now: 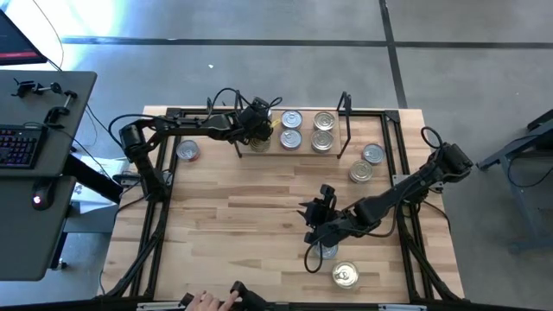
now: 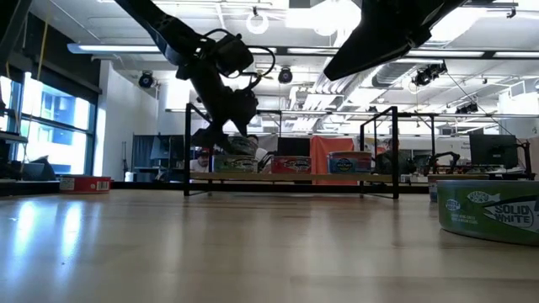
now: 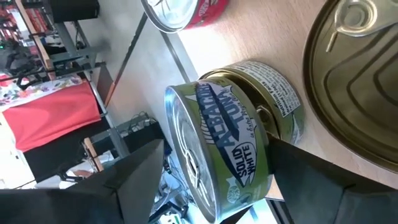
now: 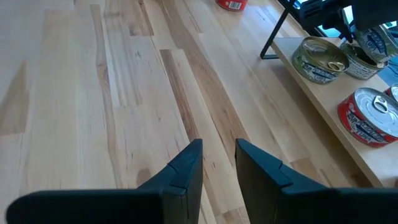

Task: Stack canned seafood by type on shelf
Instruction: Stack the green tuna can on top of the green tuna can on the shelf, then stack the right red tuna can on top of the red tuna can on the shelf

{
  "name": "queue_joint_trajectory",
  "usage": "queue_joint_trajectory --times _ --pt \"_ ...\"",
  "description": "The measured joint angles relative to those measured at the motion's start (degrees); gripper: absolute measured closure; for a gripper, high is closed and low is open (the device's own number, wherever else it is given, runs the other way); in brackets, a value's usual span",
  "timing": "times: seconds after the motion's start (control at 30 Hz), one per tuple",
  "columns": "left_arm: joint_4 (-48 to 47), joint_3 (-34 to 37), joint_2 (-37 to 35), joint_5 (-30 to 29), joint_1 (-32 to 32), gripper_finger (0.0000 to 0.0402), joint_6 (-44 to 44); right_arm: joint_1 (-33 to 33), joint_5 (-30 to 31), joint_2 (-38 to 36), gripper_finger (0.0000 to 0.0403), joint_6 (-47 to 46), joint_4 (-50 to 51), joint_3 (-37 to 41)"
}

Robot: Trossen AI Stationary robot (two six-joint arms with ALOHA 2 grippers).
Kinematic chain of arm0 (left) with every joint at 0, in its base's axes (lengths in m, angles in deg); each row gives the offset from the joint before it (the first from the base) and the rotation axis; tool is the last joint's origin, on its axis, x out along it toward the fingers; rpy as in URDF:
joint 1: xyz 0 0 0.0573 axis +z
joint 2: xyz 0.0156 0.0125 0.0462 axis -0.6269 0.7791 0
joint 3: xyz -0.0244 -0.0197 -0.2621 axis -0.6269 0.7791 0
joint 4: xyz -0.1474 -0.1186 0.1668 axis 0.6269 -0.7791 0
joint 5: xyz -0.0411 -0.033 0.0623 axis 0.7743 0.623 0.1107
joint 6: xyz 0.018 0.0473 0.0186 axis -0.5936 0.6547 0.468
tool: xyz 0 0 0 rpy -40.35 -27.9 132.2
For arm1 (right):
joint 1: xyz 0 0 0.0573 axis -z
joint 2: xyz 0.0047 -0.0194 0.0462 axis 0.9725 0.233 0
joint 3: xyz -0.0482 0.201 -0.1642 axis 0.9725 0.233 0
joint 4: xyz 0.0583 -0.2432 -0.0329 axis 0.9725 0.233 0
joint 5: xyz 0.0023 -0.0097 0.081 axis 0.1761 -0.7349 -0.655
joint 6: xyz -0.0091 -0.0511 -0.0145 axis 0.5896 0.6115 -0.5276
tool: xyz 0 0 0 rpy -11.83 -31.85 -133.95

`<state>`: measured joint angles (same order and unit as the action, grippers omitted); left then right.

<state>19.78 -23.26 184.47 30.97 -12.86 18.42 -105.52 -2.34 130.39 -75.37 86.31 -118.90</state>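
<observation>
We saw the left gripper (image 1: 257,130) at the left end of the shelf (image 1: 346,115), which stood along the far edge of the table (image 1: 251,203). In its wrist view the fingers (image 3: 134,171) were spread wide on either side of a green tuna tin (image 3: 214,158), which sat tilted on top of another green tin (image 3: 264,93); we could not tell whether the fingers touched it. Just beside those two lay a gold-lidded tin (image 3: 354,81), and farther off a red tin (image 3: 193,9).

From above, the shelf board carried four more tins in two pairs: one pair (image 1: 291,128) near the middle, another pair (image 1: 323,130) toward the right end. A red-labelled tin (image 1: 187,151) sat on the table left of the shelf, well apart from the rest. Two silver-lidded tins (image 1: 366,162) lay touching each other on the table, right of the shelf.

The right gripper (image 1: 313,226) hovered over the near part of the table, its fingers (image 4: 186,165) held close with a narrow gap and nothing between them. A tin (image 1: 327,251) lay just beside it, and a gold-lidded one (image 1: 345,275) nearer the front edge.

At the table's front edge a person's hand (image 1: 205,301) showed.
</observation>
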Motion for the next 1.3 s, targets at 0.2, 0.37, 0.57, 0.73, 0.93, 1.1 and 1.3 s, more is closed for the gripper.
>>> queue_joint_trajectory --times 0.2,0.37,0.57,0.73,0.93,1.1,1.3 --pt "-0.08 -2.07 0.0 0.44 0.0 0.0107 -0.1 0.0 -0.02 0.0 0.0319 -0.01 0.13 0.0" --pt "-0.59 -3.49 0.0 0.37 -0.09 0.0107 -0.85 0.0 -0.07 0.0 0.0319 -0.2 0.13 0.0" --pt "-5.08 -3.49 0.0 0.35 -0.15 0.0107 -1.83 0.0 -0.12 0.0 0.0319 -0.59 0.18 0.0" --pt "-7.99 -3.49 -0.04 0.35 -0.15 0.0107 -4.06 0.0 -0.31 0.0 0.0319 -0.57 0.18 0.0" --pt "-7.76 -3.49 -0.4 0.33 -0.04 0.0107 -4.99 0.0 -0.31 0.01 0.0319 -0.59 0.18 0.0" --pt "-6.66 -3.53 -2.9 -1.55 -1.08 0.0107 -9.86 0.0 -0.31 0.0 0.0319 -0.53 0.35 0.0" --pt "-4.8 -3.57 -9.38 7.94 -2.53 0.0108 -26.07 0.11 0.73 0.91 0.0319 -0.62 1.3 0.02"
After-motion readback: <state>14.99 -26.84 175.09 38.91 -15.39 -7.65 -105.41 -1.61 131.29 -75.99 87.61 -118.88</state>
